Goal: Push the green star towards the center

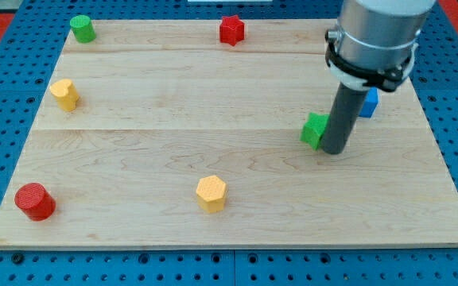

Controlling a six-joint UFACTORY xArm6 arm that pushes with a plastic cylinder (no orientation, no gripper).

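My tip on wooden board, touching green star from view's right. No gripper on rod, so no jaw state to tell. Blue block just beyond rod, toward view's upper right of green star.

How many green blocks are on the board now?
2. A green cylinder at the top left corner, and the green star right of center, touching my tip. None seems hidden.
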